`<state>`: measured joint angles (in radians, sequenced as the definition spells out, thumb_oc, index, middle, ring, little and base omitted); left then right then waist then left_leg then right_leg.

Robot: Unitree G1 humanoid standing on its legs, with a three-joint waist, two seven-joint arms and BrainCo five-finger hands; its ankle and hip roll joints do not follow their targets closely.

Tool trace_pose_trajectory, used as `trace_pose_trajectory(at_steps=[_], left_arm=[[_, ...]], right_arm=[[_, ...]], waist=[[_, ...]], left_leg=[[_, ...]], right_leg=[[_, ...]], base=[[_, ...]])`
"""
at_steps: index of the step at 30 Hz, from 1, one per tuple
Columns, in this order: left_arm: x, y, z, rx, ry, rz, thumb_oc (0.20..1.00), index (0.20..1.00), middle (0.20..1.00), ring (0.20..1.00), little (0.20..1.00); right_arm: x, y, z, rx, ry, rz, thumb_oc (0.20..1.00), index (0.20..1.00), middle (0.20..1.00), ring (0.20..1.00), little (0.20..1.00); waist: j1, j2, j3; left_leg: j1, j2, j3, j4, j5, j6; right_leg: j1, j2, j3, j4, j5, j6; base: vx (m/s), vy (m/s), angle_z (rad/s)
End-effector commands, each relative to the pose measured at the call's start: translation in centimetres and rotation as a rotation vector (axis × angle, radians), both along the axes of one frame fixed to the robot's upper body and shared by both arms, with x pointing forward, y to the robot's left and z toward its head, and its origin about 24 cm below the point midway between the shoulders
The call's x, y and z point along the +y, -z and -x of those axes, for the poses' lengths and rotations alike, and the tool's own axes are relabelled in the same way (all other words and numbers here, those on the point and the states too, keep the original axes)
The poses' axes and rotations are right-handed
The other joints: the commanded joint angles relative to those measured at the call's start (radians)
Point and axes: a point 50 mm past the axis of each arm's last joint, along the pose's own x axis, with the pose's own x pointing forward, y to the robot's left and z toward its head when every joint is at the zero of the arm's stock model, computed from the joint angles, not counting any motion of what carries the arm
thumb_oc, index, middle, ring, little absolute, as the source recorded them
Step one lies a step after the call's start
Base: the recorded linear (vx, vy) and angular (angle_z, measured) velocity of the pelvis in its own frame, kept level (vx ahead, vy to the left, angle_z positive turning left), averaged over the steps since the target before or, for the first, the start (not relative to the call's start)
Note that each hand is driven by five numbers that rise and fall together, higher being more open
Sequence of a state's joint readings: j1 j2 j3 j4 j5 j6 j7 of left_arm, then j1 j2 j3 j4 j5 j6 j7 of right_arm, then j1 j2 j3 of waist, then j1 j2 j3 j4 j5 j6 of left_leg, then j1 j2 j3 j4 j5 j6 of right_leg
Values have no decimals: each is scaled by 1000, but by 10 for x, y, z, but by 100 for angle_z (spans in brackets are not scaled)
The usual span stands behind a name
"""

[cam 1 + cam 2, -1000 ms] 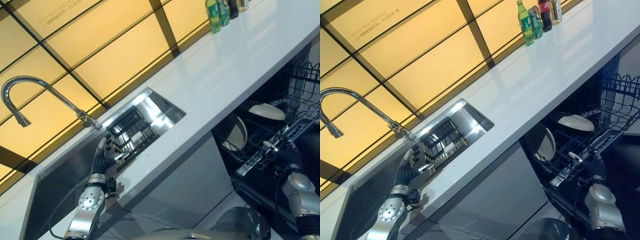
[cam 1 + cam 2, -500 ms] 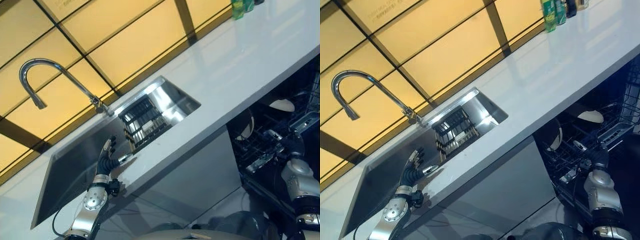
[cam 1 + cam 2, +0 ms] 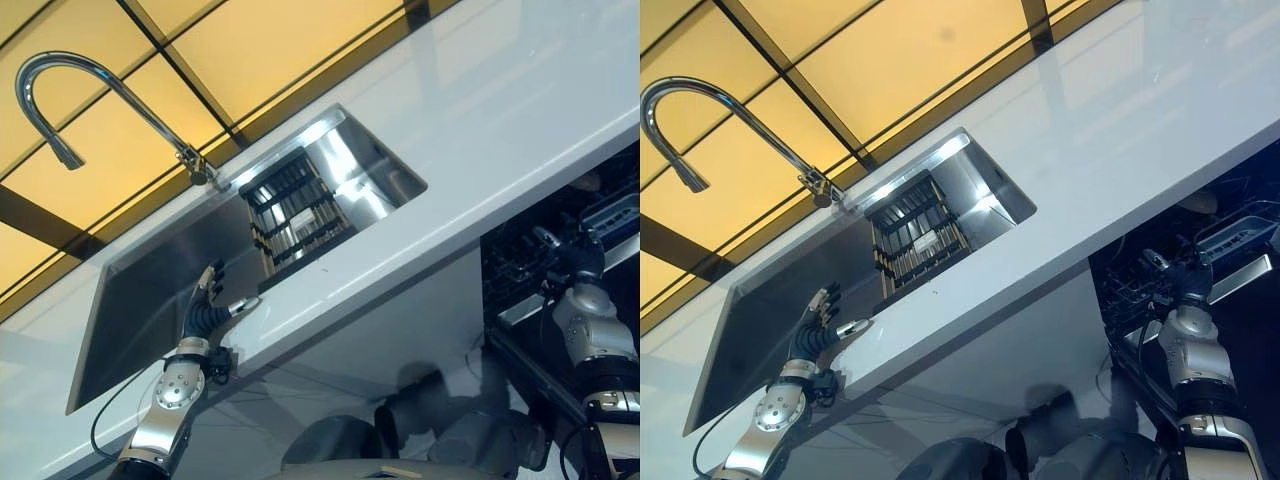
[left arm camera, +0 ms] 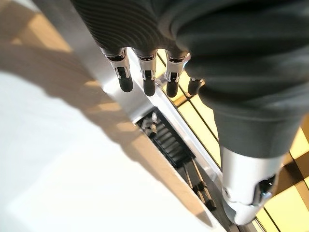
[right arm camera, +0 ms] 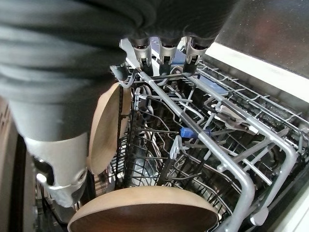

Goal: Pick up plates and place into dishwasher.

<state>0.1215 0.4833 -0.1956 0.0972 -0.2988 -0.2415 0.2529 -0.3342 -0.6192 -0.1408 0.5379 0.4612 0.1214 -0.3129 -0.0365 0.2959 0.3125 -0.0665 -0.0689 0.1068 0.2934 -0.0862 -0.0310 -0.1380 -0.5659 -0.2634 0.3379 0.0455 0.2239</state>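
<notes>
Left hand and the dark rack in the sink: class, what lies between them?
In the left eye view, bare steel sink floor separates the left hand from the dark rack.

You see a white countertop (image 3: 480, 110) running across the head views, with a steel sink (image 3: 150, 300) sunk into it. A chrome faucet (image 3: 60, 90) rises at the sink's back edge. A dark slatted rack (image 3: 295, 215) sits inside the sink. Below the counter, the dishwasher's wire rack (image 5: 227, 140) holds two tan plates (image 5: 108, 125), each standing on edge.
</notes>
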Motion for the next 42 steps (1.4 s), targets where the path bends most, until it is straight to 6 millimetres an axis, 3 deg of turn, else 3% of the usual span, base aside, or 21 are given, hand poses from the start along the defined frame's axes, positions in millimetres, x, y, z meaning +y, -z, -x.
trace_pose_trajectory(at_steps=[1, 12, 25, 42], left_arm=[[9, -65, -24, -276, 5, -12, 1000, 1000, 1000, 1000, 1000], [-3, -71, -28, -309, 14, 24, 1000, 1000, 1000, 1000, 1000], [-8, -69, -29, -329, -2, 28, 1000, 1000, 1000, 1000, 1000], [-9, -73, -31, -381, -36, 27, 1000, 1000, 1000, 1000, 1000]], right_arm=[[95, -71, -71, -261, -348, 24, 1000, 1000, 1000, 1000, 1000], [73, -75, -63, -242, -240, 93, 1000, 1000, 1000, 1000, 1000], [53, -69, -49, -254, -145, 107, 1000, 1000, 1000, 1000, 1000], [41, -65, -17, -337, -73, 149, 1000, 1000, 1000, 1000, 1000]], waist=[[108, 34, 35], [62, 37, 36], [3, 56, 39], [-94, 52, 55]], left_leg=[[-86, -5, 38, 122, -62, -24], [-62, -9, 48, 57, -41, -8], [-55, -2, 73, 29, -35, -5], [-45, 33, 111, -12, -16, -11]], right_leg=[[-7, -37, 67, -22, 89, -70], [-26, -18, 106, -61, 105, -75], [-66, 19, 151, -57, 79, -85], [-124, 91, 222, -57, 45, -85]], base=[[-79, -28, -1], [-52, -25, -1], [-50, -40, -7], [-55, -63, -10]])
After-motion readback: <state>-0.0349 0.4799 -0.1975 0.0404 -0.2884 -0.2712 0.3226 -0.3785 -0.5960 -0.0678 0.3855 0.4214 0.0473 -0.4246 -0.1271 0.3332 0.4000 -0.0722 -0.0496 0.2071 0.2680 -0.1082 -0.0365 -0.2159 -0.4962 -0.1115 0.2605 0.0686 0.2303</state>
